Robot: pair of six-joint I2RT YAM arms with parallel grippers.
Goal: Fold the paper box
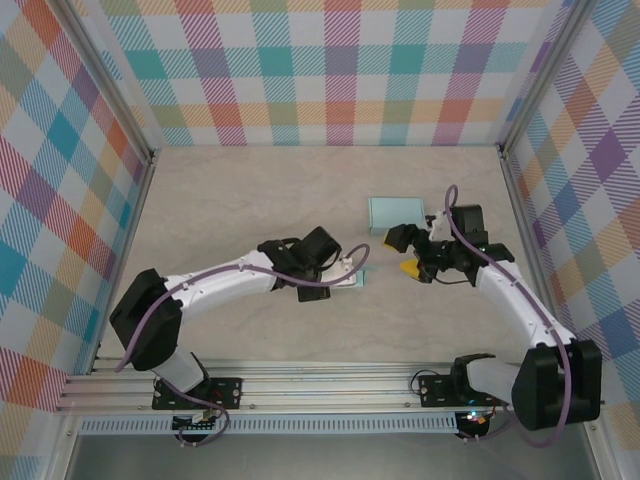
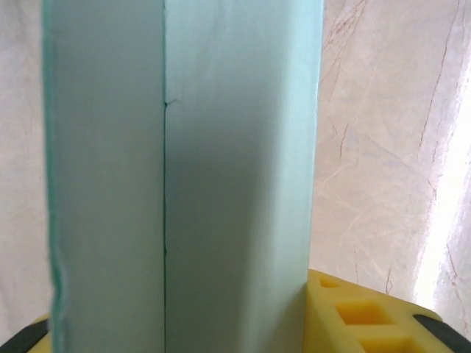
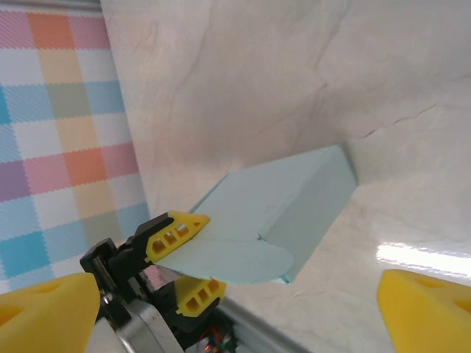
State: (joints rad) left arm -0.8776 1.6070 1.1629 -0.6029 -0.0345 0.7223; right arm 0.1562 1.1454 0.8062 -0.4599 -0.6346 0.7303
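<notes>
Mid-fold, our left gripper (image 3: 193, 256) releases the paper box (image 3: 294, 195), right gripper (image 1: 405, 254) spread apart beside it; next we likely tuck its flap (image 3: 235, 259).

Left end effector (image 1: 348, 279) partly open; right end effector (image 1: 404, 253) wide

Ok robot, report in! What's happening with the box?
Left gripper letting go of paper box. Right gripper open, off it. Second green piece lies beyond, apart.
</notes>
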